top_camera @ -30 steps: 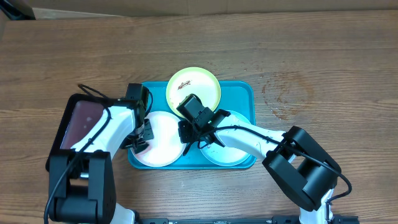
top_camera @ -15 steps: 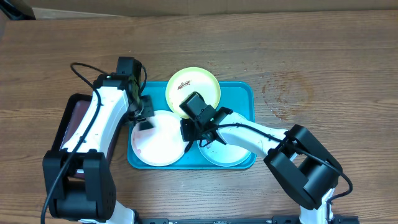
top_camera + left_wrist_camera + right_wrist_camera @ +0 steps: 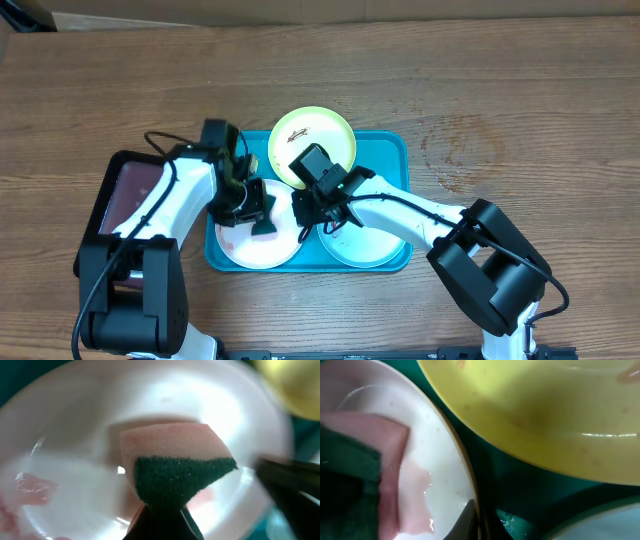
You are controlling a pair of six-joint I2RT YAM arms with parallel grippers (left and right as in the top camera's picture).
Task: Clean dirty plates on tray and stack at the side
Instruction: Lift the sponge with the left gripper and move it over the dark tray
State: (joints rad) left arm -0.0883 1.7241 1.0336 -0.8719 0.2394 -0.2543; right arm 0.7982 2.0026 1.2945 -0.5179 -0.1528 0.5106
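Observation:
The white plate (image 3: pixel 250 240) lies at the left of the turquoise tray (image 3: pixel 392 160), with a pinkish smear (image 3: pixel 32 487) in it. My left gripper (image 3: pixel 257 215) is shut on a pink sponge with a green scouring side (image 3: pixel 180 475) and holds it on the white plate (image 3: pixel 75 435). My right gripper (image 3: pixel 305 218) is shut on the white plate's right rim (image 3: pixel 465 465), one finger inside it and one outside. The yellow-green plate (image 3: pixel 312 138) lies at the tray's far edge, with dark smears. The mint-rimmed plate (image 3: pixel 365 245) lies at the tray's right, partly under my right arm.
A black tray with a dark maroon inside (image 3: pixel 130 190) stands left of the turquoise tray, under my left arm. The yellow-green plate (image 3: pixel 545 410) lies close behind my right gripper (image 3: pixel 479 520). Bare wooden table (image 3: pixel 500 120) lies to the right and at the back.
My left gripper has moved with the sponge from the tray's far-left edge to the right, onto the middle of the white plate. My right gripper has stayed on the plate's rim.

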